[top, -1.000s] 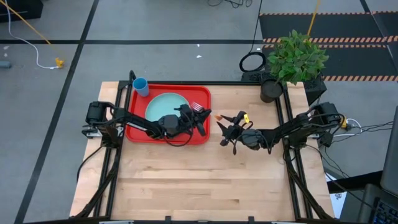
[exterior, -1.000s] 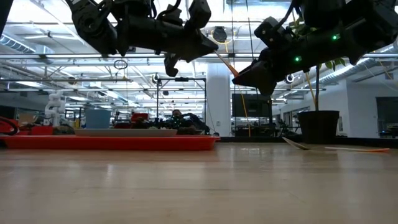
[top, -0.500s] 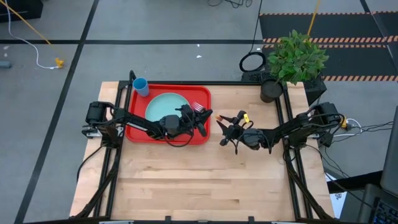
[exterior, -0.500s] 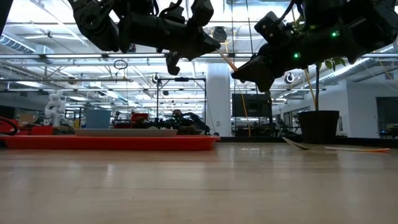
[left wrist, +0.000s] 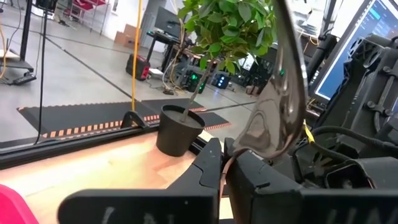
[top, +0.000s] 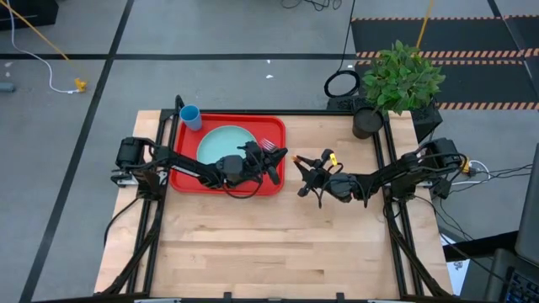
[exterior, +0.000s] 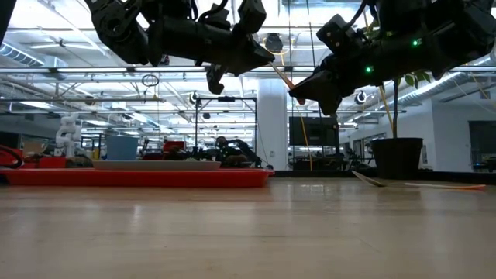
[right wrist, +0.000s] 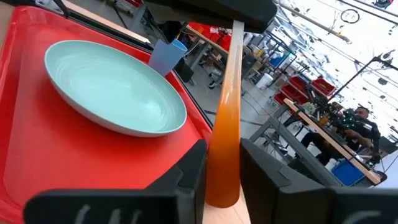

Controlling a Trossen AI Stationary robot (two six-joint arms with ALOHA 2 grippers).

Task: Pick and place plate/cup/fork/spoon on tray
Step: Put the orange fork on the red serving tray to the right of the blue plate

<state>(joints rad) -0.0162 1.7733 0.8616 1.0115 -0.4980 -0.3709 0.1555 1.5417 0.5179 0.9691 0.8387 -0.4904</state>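
The left gripper (top: 274, 171) clenched the spoon (left wrist: 278, 99); at its three o'clock, the right gripper's (top: 301, 172) jaws straddled its handle.

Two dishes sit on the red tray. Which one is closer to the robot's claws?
The mint-green plate, right beside the left gripper; the little blue cup stands off in the tray's far corner.

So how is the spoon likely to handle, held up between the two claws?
The spoon is probably stiff: its orange handle runs straight from the left claw to the right claw with no sag. It is likely slippery at the bowl, since the left claw pinches glossy curved metal. It is probably light, being thin and slim.
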